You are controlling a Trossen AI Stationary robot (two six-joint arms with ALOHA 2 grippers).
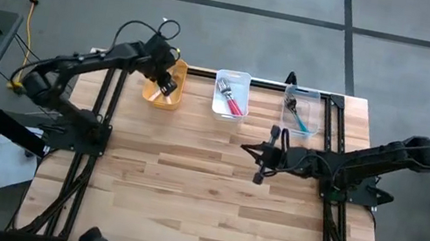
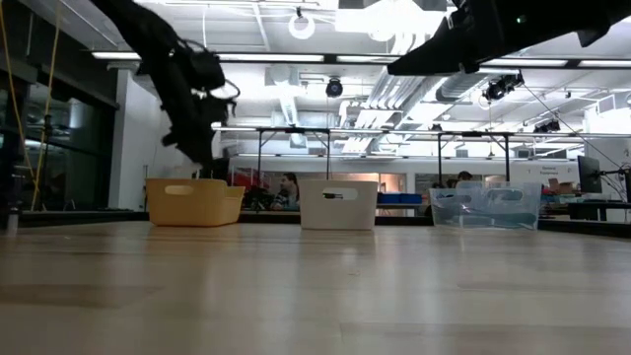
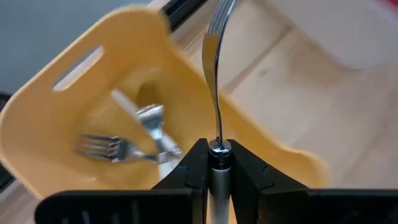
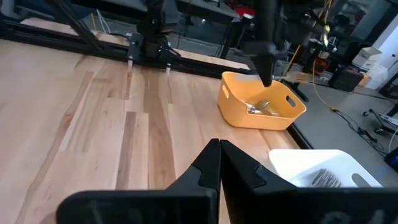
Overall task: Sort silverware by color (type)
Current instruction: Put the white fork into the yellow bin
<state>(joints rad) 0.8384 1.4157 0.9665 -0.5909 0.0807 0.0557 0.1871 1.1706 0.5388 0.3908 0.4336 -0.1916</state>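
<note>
Pale wood table (image 1: 208,208) lies bare in front. The right gripper (image 1: 261,166) hovers above it, fingers pressed together, empty. Farther back, the left gripper (image 3: 214,163) clamps a white-handled metal fork (image 3: 214,74) over the yellow plastic bin (image 1: 164,85) holding other forks (image 3: 134,143).

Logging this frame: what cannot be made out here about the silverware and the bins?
- Held fork: its handle is partly hidden between the left pincer fingers, so its full length is unknown.
- Yellow bin: the contents are blurred in the left wrist view, so no count.
- All bin contents: hidden by the walls in the low view.
- Clear bin: forks too small to count from above.
</note>
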